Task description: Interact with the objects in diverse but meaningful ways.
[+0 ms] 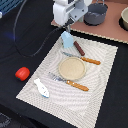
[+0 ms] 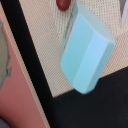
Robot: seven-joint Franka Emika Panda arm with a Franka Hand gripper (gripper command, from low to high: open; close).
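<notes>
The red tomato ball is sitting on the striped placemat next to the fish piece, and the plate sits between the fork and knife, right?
Not quite. The red tomato ball lies off the striped placemat, on the dark table surface beyond its edge at the exterior view's left. The fish piece is on the mat nearby, and the plate does sit between the fork and knife.

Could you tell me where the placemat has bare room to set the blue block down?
Bare weave lies below the fork, and along the placemat's right side in the exterior view. Crowded: fork, knife, sausage.
</notes>
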